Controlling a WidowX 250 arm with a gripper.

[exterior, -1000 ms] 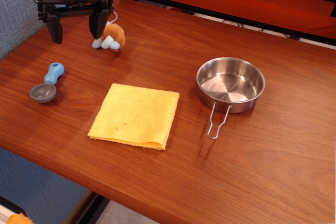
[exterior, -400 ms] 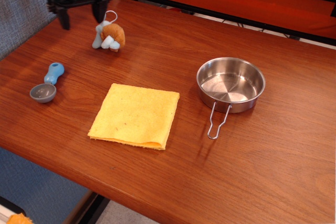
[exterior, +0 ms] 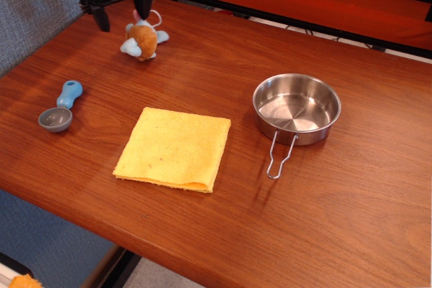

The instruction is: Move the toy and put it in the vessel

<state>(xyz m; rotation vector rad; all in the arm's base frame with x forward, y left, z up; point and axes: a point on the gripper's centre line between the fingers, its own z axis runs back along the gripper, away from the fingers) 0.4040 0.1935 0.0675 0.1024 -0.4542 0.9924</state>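
Observation.image looks down across a reddish-brown wooden table (exterior: 351,207) from the front. At the far left corner lies the toy (exterior: 142,37), a small plush animal in light blue with pink ears, a round orange-brown belly and a thin white loop (exterior: 156,18) standing up from it. It rests on its side on the wood, well apart from the vessel (exterior: 297,108), a shiny round stainless-steel pan with a thin folding wire handle (exterior: 280,156) pointing toward the camera, which sits on the right half of the table and holds nothing.

The black gripper (exterior: 123,8) hangs at the top left edge of the view with its two fingers spread and nothing between them. Its right finger (exterior: 146,3) stands just behind the toy's head, its left finger (exterior: 102,17) off to the toy's left, so the toy sits in front of and slightly to the right of the gap, not inside it. Whether the right finger touches the plush cannot be told.

The toy looks light and soft; it should squash under a pinch and not slip much. The round belly looks the firmest place to close on; the loop is thin and likely to slide out.

In front of the toy lie a folded yellow cloth (exterior: 174,148) and, further left, a small grey scoop with a blue handle (exterior: 61,107).
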